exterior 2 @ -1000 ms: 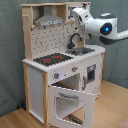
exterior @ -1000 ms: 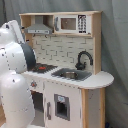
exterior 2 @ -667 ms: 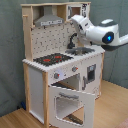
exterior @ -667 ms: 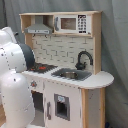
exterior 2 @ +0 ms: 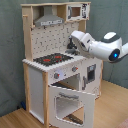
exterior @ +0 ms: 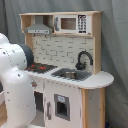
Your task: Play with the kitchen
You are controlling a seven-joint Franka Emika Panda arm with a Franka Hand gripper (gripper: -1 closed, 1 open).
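You are facing the kitchen (exterior 2: 57,65), a tall toy unit of white panels and pale wood that stands on a wooden floor (exterior 2: 15,120) against a grey curtain (exterior: 112,45). In both exterior views the black and red stovetop (exterior 2: 52,59) lies on the surface beside the steel sink (exterior: 70,75) with its black faucet (exterior: 84,59). A grey hood (exterior 2: 49,20) hangs above the stovetop, and an upper cabinet (exterior: 70,23) sits over the sink.

In the second exterior view the oven door (exterior 2: 70,102) hangs open, swung out sideways, and the knobs (exterior 2: 56,75) line the panel above it. The white robot arm (exterior 2: 97,46) reaches in from the second exterior view's right, its end over the sink area. The gripper seems hidden behind the arm's own body, so I cannot tell how the jaws stand.

The kitchen looks stiff, bulky and too heavy to lift. Judge the small parts as the places to take hold: the door's top edge, a knob, the faucet. They probably turn lightly, so use gentle force.
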